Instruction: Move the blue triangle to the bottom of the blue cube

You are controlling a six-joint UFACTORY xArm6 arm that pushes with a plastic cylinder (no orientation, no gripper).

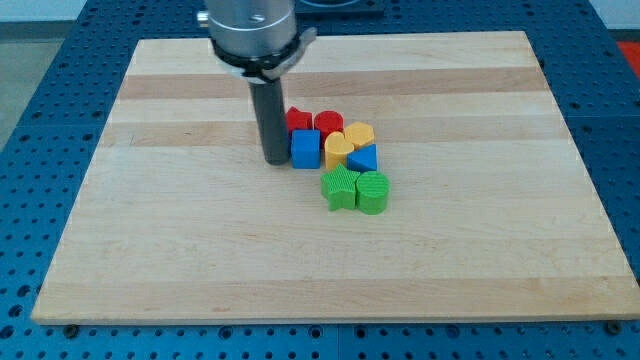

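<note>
The blue cube sits at the left of a tight cluster near the board's middle. The blue triangle lies at the cluster's right, below a yellow block and right of a yellow heart. My tip rests on the board just left of the blue cube, touching or almost touching it. Two red blocks sit above the cube. A green star-like block and a green cylinder sit below the cluster.
The wooden board lies on a blue perforated table. The arm's grey body hangs over the board's top edge, above the cluster's left side.
</note>
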